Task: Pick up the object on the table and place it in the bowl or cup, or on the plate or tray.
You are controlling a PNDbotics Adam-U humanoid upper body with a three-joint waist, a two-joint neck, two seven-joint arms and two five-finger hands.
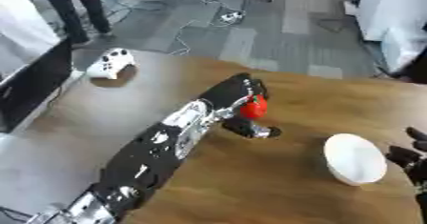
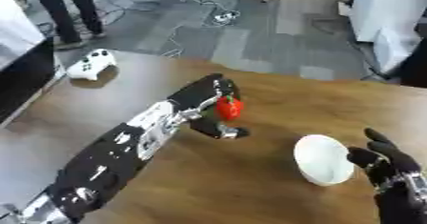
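Head stereo pair, downward over table

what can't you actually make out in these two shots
- Red object: the left hand curls round it in both views, covering its far side, so its kind is unclear.
- White bowl: tilted towards the camera and blurred; it looks empty, but fine detail inside cannot be told.
- Right hand: cut by the right edge in the left eye view; only dark fingers show.
- White game controller: buttons too blurred to read.
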